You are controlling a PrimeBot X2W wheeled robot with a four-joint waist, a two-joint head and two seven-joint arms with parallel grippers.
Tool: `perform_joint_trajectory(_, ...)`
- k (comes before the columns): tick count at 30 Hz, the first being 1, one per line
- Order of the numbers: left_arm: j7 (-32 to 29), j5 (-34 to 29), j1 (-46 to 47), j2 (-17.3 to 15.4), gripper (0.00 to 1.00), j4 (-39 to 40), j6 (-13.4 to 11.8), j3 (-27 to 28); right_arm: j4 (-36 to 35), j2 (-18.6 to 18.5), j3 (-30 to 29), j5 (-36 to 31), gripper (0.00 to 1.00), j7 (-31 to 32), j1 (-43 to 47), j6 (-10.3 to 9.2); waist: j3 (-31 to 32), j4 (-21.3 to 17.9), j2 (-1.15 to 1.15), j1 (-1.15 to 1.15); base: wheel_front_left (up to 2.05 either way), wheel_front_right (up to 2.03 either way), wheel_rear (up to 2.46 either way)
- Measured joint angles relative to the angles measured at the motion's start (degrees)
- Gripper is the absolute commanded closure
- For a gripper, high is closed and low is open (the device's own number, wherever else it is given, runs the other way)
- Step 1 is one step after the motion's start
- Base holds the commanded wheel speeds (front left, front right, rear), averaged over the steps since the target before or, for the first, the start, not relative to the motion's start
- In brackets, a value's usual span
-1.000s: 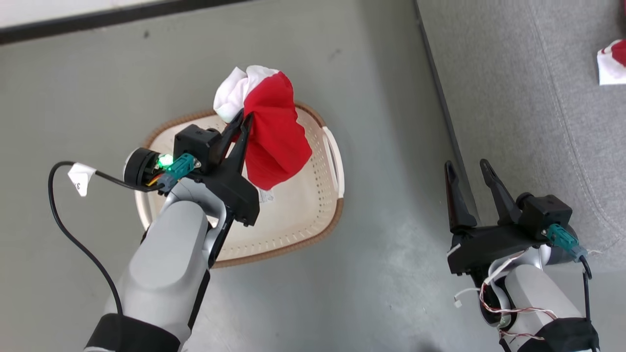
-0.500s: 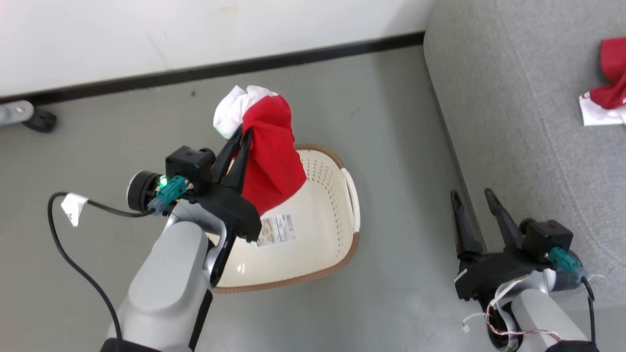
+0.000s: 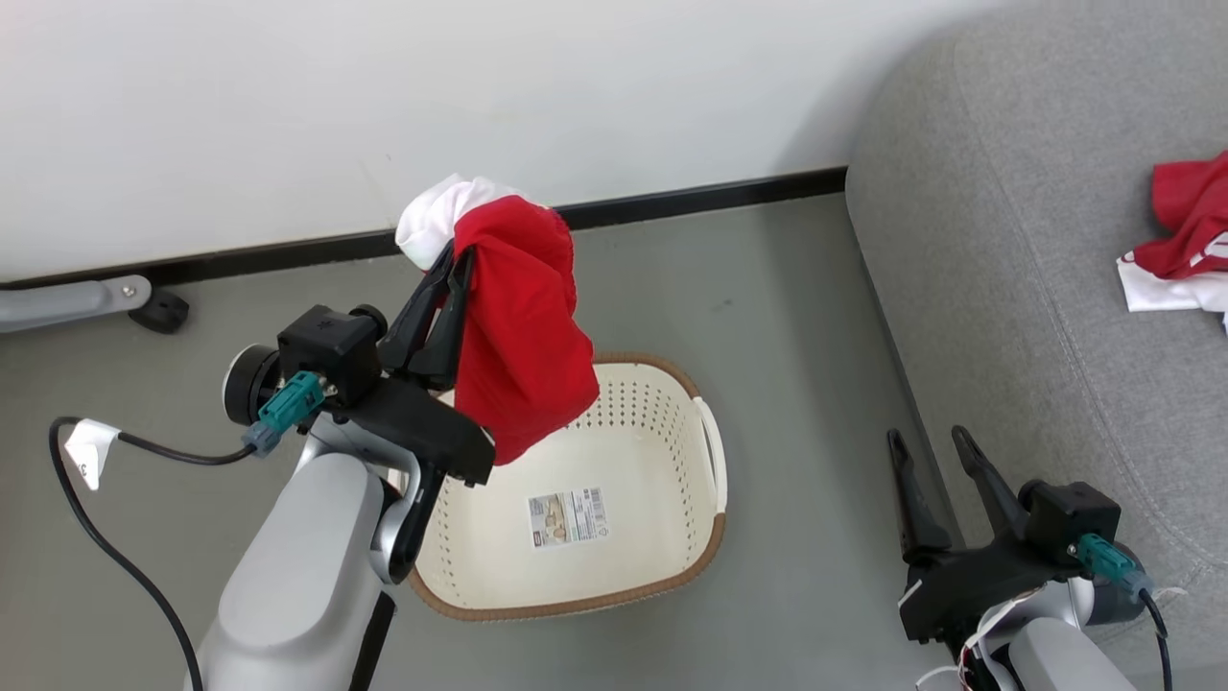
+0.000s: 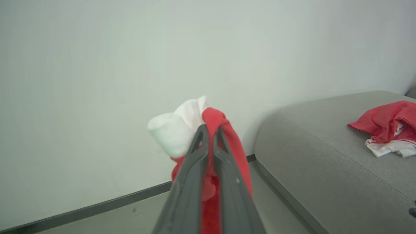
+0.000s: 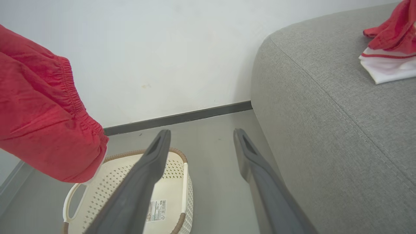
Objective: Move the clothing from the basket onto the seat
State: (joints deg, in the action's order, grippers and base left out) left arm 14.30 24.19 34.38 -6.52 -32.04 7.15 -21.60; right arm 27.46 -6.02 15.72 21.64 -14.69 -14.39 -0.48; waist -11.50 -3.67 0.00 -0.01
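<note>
My left gripper [image 3: 456, 257] is shut on a red and white piece of clothing [image 3: 518, 336], which hangs above the cream basket [image 3: 662, 566]. The basket holds nothing but the label on its bottom. In the left wrist view the gripper [image 4: 209, 130] pinches the red fabric [image 4: 227, 143], with a white bunch to its left. The grey seat [image 3: 1007, 288] stands at the right, and another red and white garment [image 3: 1185, 245] lies on it. My right gripper [image 3: 926, 443] stands open beside the seat's front edge, nothing between its fingers. From the right wrist the gripper [image 5: 201, 133], basket [image 5: 182, 182] and hanging clothing [image 5: 42, 130] all show.
A white wall with a dark skirting board [image 3: 672, 202] runs behind the basket. A grey metal leg with a black caster [image 3: 158, 309] lies on the floor at the far left. Bare grey floor [image 3: 796, 384] separates the basket from the seat.
The camera has tilted up, bringing the wall and more of the seat into view. My left gripper has risen with the clothing, uncovering the basket's bottom. The right gripper stays open.
</note>
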Motion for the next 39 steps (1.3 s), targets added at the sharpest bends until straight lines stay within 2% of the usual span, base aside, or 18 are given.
perform_joint_trajectory(20,0.0,-0.2,-5.7,-2.6,1.0,18.3,0.0,0.0,0.6,0.3,0.0,-0.3,0.0,0.0,4.1,1.0,7.0,0.9,0.0,0.0,0.0,0.0,0.0)
perform_joint_trajectory(27,-1.1,-0.6,-6.0,-3.4,1.0,24.2,-0.2,-0.1,0.4,0.4,0.0,-0.5,0.0,0.0,4.7,1.08,7.5,0.8,0.0,0.01,0.0,0.0,0.0)
perform_joint_trajectory(31,-2.4,-0.8,-6.4,-3.5,1.0,27.8,-1.2,-0.3,0.3,0.5,0.1,-0.5,0.0,0.0,4.7,1.18,7.5,0.8,0.0,0.01,0.0,0.0,0.0)
perform_joint_trajectory(39,-5.0,-0.7,-6.5,-4.4,1.0,31.1,-1.8,0.1,0.0,0.6,0.3,-0.7,0.0,0.0,4.7,1.49,7.1,0.6,0.0,0.01,0.0,0.0,0.0)
